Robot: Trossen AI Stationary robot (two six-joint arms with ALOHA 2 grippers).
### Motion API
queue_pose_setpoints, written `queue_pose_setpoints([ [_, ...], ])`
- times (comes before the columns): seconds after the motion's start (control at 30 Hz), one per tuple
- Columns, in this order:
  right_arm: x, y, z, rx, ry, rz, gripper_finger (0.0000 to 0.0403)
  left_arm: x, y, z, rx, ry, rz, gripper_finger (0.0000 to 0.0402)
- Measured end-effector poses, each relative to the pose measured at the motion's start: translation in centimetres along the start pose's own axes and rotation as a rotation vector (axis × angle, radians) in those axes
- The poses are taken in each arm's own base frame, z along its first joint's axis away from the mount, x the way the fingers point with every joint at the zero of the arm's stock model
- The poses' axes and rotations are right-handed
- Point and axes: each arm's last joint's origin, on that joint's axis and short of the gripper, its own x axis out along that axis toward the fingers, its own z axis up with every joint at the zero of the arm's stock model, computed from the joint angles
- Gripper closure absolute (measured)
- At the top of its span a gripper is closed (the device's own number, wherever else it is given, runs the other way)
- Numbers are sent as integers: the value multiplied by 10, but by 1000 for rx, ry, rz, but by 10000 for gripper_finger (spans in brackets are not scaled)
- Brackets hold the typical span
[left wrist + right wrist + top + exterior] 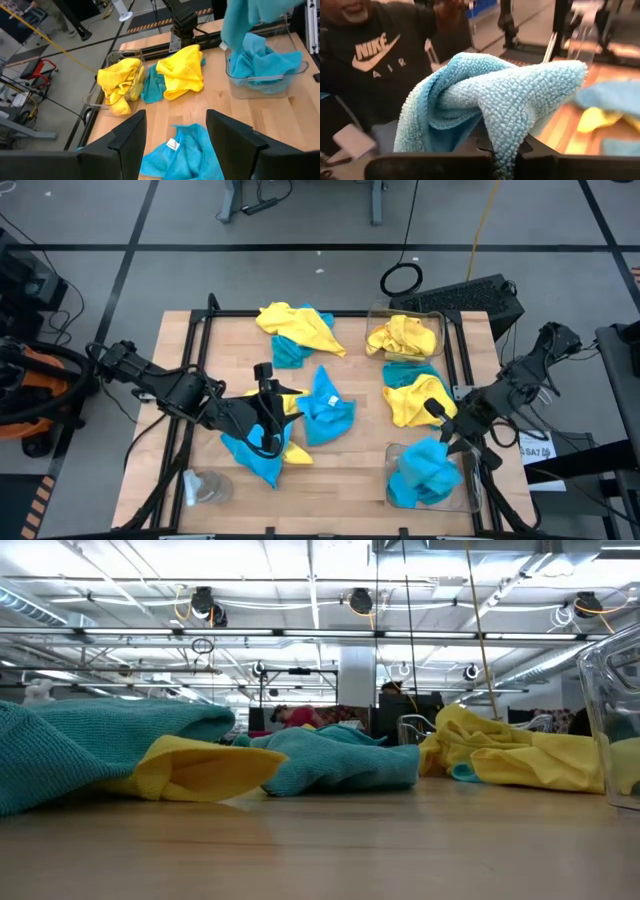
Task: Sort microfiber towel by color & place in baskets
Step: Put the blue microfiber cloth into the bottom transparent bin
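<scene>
My right gripper (443, 426) is shut on a turquoise towel (490, 100) over the near clear basket (470, 495), which holds a heap of turquoise towels (425, 478). The far clear basket (437, 315) holds yellow towels (403, 337). My left gripper (175, 135) is open and hovers above a loose turquoise towel with a white tag (181, 152), touching nothing. Between the baskets a yellow towel (412, 400) lies on a turquoise one. A yellow and turquoise pile (295, 330) lies at the far side, and another (258, 455) lies under my left arm. My right gripper pinches a bunched fold of the turquoise towel (506, 140) between its two fingers. The cloth bulges up over the fingers in several layers. In the left wrist view it hangs slack (250, 20) above the near basket, its lower end clear above the heap there.
A small clear round glassy object (205, 486) sits near the table's near left corner. A dark metal frame (205, 320) runs along the table's edges. A person in a black shirt (375, 55) stands at the near side of the table. Bare wood (350, 470) lies left of the near basket.
</scene>
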Motion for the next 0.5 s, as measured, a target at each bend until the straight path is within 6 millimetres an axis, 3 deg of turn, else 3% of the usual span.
queue_pose_setpoints([
  [0.5, 39, 11, -28, 198, 283, -34, 402, 7, 1, -1, -21, 17, 19, 189],
])
